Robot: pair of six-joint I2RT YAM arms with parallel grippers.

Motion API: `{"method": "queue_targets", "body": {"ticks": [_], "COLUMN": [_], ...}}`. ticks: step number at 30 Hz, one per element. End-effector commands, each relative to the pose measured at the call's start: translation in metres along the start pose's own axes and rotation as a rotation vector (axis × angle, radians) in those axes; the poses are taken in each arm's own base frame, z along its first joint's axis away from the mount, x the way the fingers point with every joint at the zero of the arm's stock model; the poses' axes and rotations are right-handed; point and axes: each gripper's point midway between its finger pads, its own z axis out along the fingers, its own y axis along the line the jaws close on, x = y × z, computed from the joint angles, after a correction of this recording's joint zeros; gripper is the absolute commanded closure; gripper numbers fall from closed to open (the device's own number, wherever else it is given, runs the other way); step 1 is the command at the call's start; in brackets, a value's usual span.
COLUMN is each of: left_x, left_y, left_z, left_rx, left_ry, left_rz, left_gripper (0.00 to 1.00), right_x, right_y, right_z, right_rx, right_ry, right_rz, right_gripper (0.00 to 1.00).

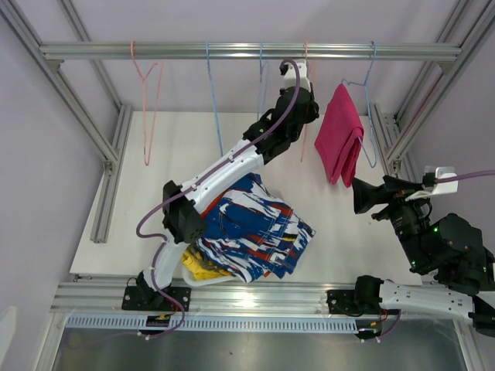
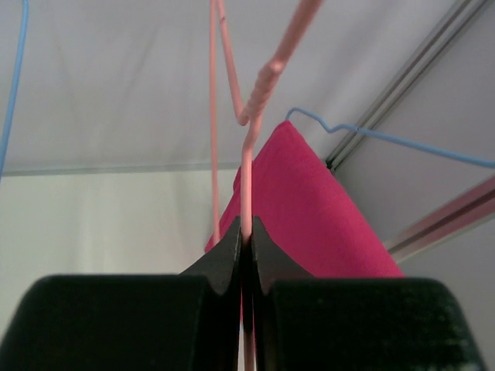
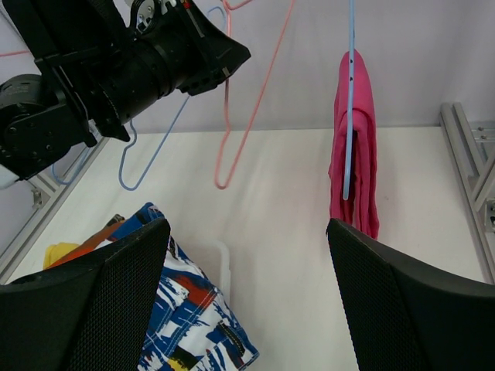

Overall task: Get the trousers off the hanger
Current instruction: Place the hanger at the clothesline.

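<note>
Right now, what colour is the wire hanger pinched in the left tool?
Salmon pink. The thin wire hanger shows best in the left wrist view.

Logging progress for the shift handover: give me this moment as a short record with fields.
hung: magenta trousers, draped on a blue hanger
left claw: shut on an empty pink hanger
right claw: open, holding nothing, facing the magenta trousers
pile on table: blue-white-red trousers on top, yellow trousers beneath
</note>
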Motion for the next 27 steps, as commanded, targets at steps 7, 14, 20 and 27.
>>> {"method": "queue_targets", "body": {"ticks": [7, 14, 20, 27], "left_x": [0.009, 0.002, -0.001, -0.032], "left_y": [-0.024, -0.051, -0.068, -0.086], "left_z": [-0.030, -0.099, -0.173, -0.260], "left_rx": [0.043, 0.106, 0.166, 0.419], "left_ry": [0.017, 0.030, 0.041, 0.044], "left_rz": [0.030, 0.102, 0.156, 0.079], "left_gripper": [0.67, 0.25, 0.13, 0.05], "right_x": [0.003, 0.013, 0.016, 0.010], "right_y": [0.004, 0.001, -0.007, -0.020], "right_z": [0.001, 0.000, -0.010, -0.023], "right_rx": [-0.007, 0.010, -0.007, -0.027], "right_ry": [0.010, 0.041, 0.074, 0.108], "right_rz": [0.006, 0.001, 0.059, 0.103], "right_gripper": [0.12, 0.12, 0.12, 0.18]}}
